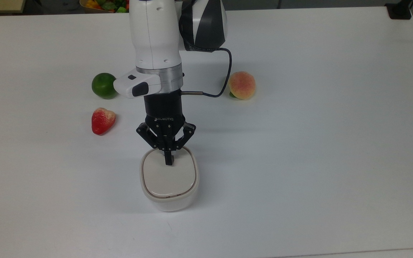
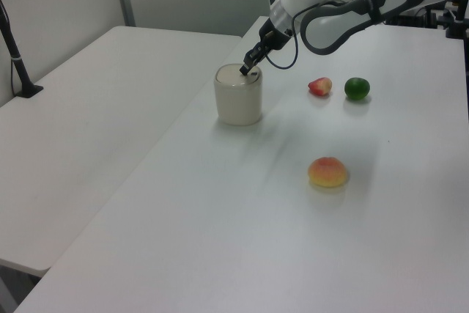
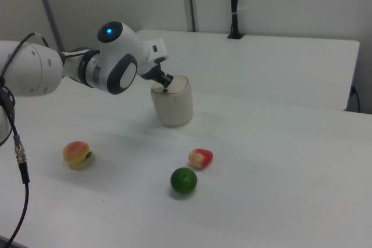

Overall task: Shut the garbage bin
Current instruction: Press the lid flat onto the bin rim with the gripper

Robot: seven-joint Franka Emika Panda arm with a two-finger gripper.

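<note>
Strawberry (image 1: 102,120), lime (image 1: 104,85) and peach (image 1: 242,85) lie apart from garbage bin (image 1: 169,179).

The garbage bin (image 1: 169,179) stands apart from everything else on the table (image 1: 317,143). Beyond it lie a strawberry (image 1: 102,120) and a lime (image 1: 104,85) toward the top view's left, and a peach (image 1: 242,85) toward its right.

You get bright, even overhead light on the white table (image 1: 299,143). Shadows stay soft and faint (darkest around the bin (image 1: 169,179)), with mild sheen beside it and no blur.
</note>
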